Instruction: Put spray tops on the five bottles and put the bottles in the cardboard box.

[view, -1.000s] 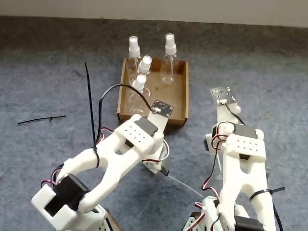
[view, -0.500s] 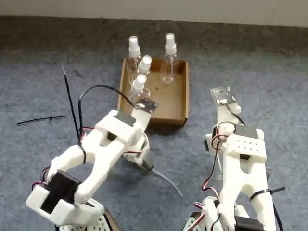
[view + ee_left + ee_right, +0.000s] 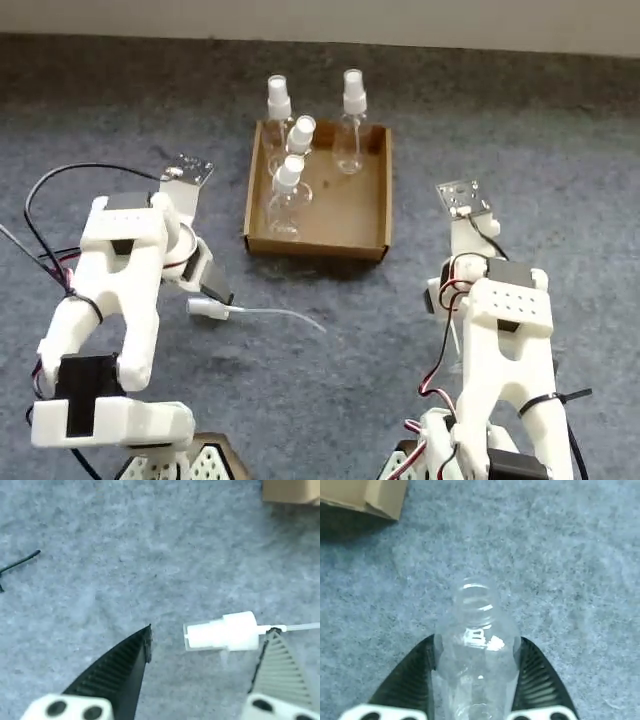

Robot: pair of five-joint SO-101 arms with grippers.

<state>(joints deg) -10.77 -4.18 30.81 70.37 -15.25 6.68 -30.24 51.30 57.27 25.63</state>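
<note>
A white spray top [image 3: 222,631] with a thin clear tube [image 3: 280,316] lies on the grey carpet [image 3: 120,130]. My left gripper [image 3: 209,631] is open, one finger on either side of the spray top. My right gripper [image 3: 477,641] is shut on a clear bottle [image 3: 475,625] whose neck is bare. It holds the bottle lying over, neck forward, above the carpet, to the right of the cardboard box [image 3: 382,190]. Several capped bottles [image 3: 288,185] stand in the box.
A corner of the cardboard box [image 3: 292,490] lies just beyond the left gripper, and another corner [image 3: 365,495] lies ahead of the right one. A black zip tie [image 3: 17,565] lies on the carpet to the left. The right arm [image 3: 505,310] stands at the front right.
The left arm has swung left, away from the front of the box. The spray top and its tube have moved left with it. The right arm has not moved.
</note>
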